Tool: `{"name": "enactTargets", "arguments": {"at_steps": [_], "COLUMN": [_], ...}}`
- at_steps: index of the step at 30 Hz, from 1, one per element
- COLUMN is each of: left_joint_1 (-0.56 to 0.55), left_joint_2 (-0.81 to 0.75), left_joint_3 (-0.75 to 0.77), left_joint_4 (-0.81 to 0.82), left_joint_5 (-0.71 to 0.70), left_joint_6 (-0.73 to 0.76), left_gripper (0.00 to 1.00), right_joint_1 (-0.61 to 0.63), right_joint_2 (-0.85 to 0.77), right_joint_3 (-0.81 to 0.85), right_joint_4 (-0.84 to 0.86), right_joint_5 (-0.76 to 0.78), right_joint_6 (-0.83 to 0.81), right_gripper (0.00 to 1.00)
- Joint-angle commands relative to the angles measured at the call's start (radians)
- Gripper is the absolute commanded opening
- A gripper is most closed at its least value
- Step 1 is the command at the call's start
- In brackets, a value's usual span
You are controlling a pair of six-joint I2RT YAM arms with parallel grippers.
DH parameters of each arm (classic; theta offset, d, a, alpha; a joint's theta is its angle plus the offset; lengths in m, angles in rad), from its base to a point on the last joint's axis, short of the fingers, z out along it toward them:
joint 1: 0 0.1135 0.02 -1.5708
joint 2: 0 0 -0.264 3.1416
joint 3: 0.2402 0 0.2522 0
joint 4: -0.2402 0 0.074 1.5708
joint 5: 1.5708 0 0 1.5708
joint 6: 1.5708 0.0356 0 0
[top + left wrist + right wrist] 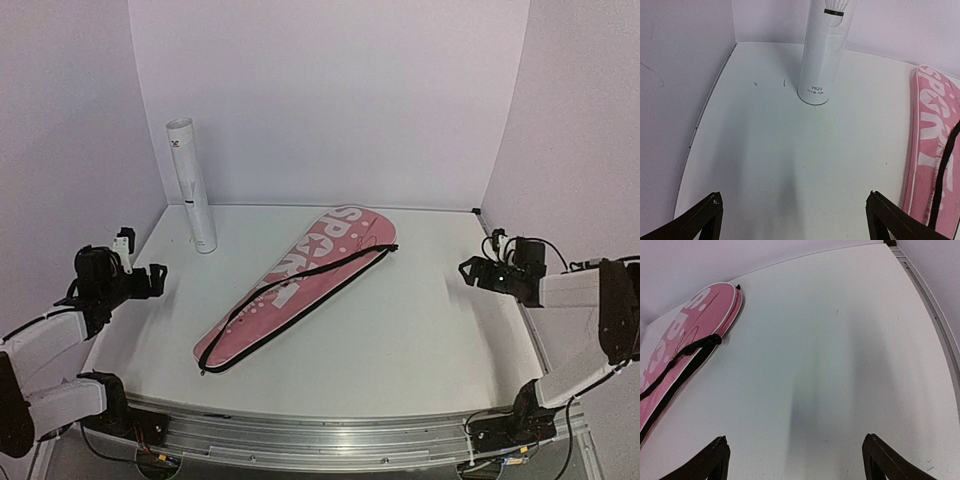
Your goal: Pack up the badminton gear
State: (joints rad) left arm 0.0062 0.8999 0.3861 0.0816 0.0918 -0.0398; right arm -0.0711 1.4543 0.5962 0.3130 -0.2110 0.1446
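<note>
On the white counter [430, 320], a pink bag [300, 285] lies near an upright white tube [192, 185] as the left gripper [158, 280] and right gripper [468, 272] hover, jaws spread wide.

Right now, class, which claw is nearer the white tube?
Left. The left claw hangs just in front of the tube, on the same side; the right claw is opposite, beyond the pink bag.

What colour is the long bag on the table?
Pink bag with white lettering and a black zipper; clearest in the top view.
</note>
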Motion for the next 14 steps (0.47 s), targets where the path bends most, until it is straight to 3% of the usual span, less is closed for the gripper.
{"name": "enactTargets", "arguments": {"at_steps": [1,5,14], "left_joint_1": [0.020,0.020,0.020], "left_joint_2": [-0.021,-0.012,-0.010], "left_joint_3": [-0.068,-0.083,-0.083], "left_joint_4": [0.149,0.159,0.136], "left_joint_5": [-0.049,-0.082,-0.034], "left_joint_6": [0.087,0.068,0.052], "left_gripper": [1.00,0.99,1.00], "right_joint_1": [0.002,0.002,0.002], "right_joint_2": [-0.087,-0.122,-0.144], "right_joint_3": [-0.123,-0.223,-0.271], "right_joint_4": [0.270,0.386,0.403], "right_joint_5": [0.012,0.018,0.000], "right_joint_6": [-0.080,-0.081,-0.112], "right_gripper": [0.89,0.90,0.90]}}
